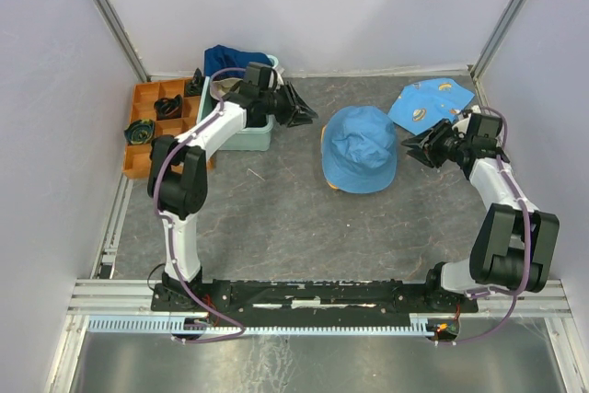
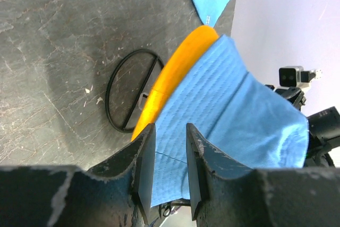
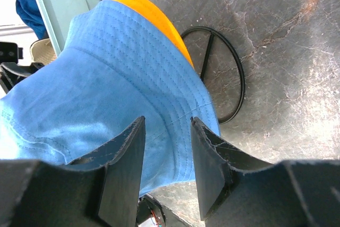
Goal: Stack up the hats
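Observation:
A light blue hat (image 1: 361, 147) lies mid-table on top of a yellow-orange hat (image 1: 325, 156), whose brim peeks out at the left and front. The left wrist view shows the blue hat (image 2: 234, 110) over the orange brim (image 2: 180, 62). So does the right wrist view: blue hat (image 3: 106, 78), orange brim (image 3: 154, 11). A dark navy hat (image 1: 230, 57) sits in the tub at the back left. My left gripper (image 1: 306, 115) (image 2: 170, 131) is open just left of the stack, touching nothing. On the stack's right, my right gripper (image 1: 411, 147) (image 3: 168, 123) is open and empty.
The mint-green tub (image 1: 250, 142) stands under my left arm, with an orange compartment tray (image 1: 147, 149) to its left. A printed light-blue cloth (image 1: 428, 103) lies at the back right. A thin black ring (image 2: 133, 91) (image 3: 234, 73) on the table is the base of a stand under the stack.

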